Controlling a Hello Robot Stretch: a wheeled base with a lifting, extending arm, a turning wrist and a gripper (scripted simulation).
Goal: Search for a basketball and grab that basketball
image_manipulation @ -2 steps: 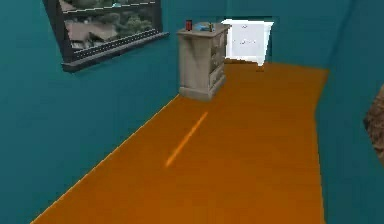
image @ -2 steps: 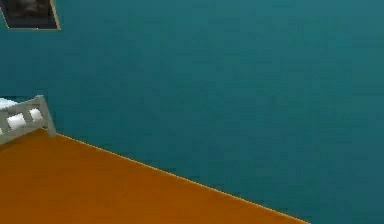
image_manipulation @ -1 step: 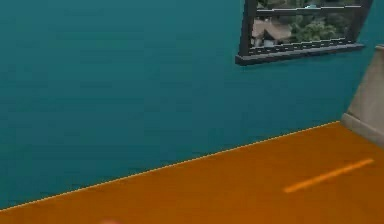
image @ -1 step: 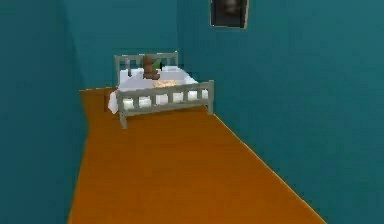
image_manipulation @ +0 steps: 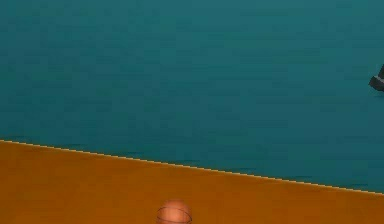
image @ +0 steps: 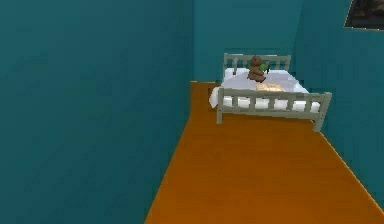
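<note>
Nearest us, at the arm side view's bottom edge, a round orange ball [image_manipulation: 174, 213], probably the basketball, rests on the floor [image_manipulation: 80, 185]. We judge it light, firm, rollable; grasp across its widest part. Finger state: we cannot tell.

Teal walls [image: 90, 80] close in a narrow room with an orange floor [image: 250, 170]. At the far end a white-framed bed [image: 272, 102] stands against the back wall, a brown figure [image: 258, 68] on it. A dark picture [image: 364, 12] hangs high at the forward view's right.
</note>
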